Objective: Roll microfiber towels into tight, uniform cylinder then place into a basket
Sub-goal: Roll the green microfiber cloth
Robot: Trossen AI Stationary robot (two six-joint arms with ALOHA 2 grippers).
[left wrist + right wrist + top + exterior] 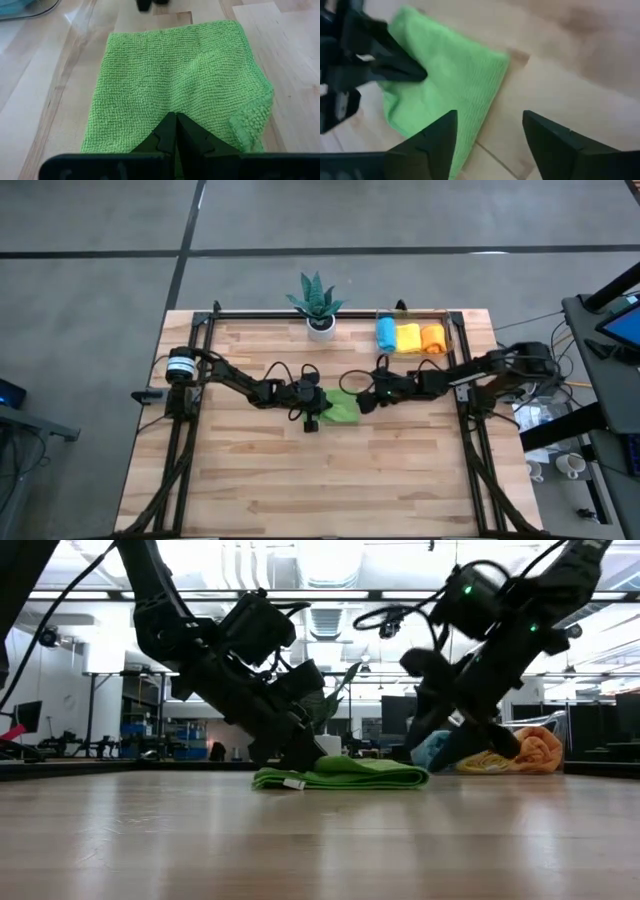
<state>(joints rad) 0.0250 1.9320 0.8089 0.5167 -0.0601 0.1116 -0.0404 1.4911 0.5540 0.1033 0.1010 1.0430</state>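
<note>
At the table's middle, the left gripper, fingers pressed together, pins one edge of the flat, folded bright green microfiber towel, presumably anchoring it for rolling, while the right gripper hovers spread above its opposite edge, holding nothing.

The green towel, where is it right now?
The green towel lies folded flat on the wooden table near its middle, between the two grippers: the left gripper shut on its edge, the right gripper open just beside it.
</note>
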